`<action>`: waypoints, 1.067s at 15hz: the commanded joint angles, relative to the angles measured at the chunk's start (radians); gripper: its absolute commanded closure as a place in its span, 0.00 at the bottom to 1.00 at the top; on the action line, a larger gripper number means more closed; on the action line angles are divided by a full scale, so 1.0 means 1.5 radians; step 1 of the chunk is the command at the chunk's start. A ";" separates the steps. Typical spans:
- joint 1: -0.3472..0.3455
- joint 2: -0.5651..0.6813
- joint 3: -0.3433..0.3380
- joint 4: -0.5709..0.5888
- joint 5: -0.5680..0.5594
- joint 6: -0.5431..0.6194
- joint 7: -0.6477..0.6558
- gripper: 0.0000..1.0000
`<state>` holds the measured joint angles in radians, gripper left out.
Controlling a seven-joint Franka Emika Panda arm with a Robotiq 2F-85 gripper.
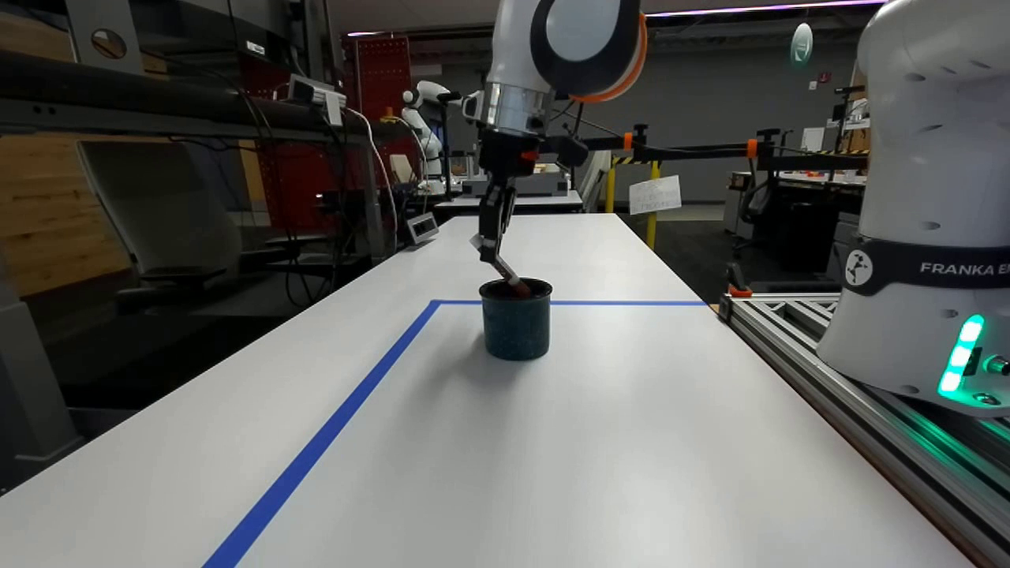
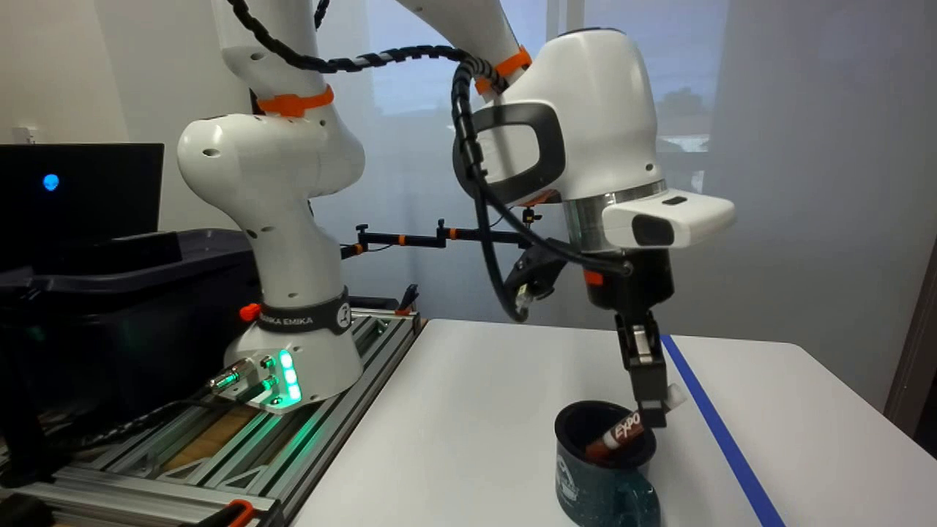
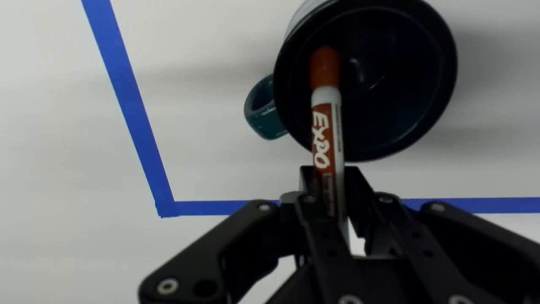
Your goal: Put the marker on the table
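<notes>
The marker (image 3: 327,135) is a reddish-brown and white Expo pen with a brown cap. It is held tilted, its cap end inside the dark blue-green mug (image 3: 448,76). It also shows in both exterior views (image 2: 624,433) (image 1: 518,285). My gripper (image 3: 329,181) is shut on the marker's body, with a finger on each side, just beside and above the mug's rim. The gripper also shows in both exterior views (image 1: 491,251) (image 2: 650,413). The mug (image 1: 516,327) stands upright on the white table (image 1: 600,442). The marker's white rear end (image 2: 675,396) sticks out past the fingers.
Blue tape (image 1: 331,426) marks lines on the table. The mug's handle (image 3: 265,112) sticks out to one side. A metal rail frame (image 1: 868,426) runs along the table edge by the robot base. A dark bin (image 2: 132,329) stands behind the base.
</notes>
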<state>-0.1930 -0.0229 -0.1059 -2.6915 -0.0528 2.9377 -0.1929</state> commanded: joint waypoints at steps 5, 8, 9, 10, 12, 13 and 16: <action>0.129 -0.057 0.004 0.065 0.196 -0.114 -0.135 0.95; 0.171 -0.032 0.013 0.108 0.291 -0.165 -0.198 0.95; 0.177 -0.016 0.017 0.121 0.311 -0.178 -0.213 0.95; 0.178 -0.003 0.019 0.133 0.331 -0.194 -0.226 0.95; 0.167 0.033 0.025 0.155 0.346 -0.219 -0.235 0.95; 0.158 0.053 0.028 0.162 0.341 -0.227 -0.230 0.95; 0.130 0.117 0.040 0.179 0.326 -0.222 -0.219 0.95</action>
<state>0.0472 0.0524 -0.0701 -2.4785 0.4241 2.6238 -0.5045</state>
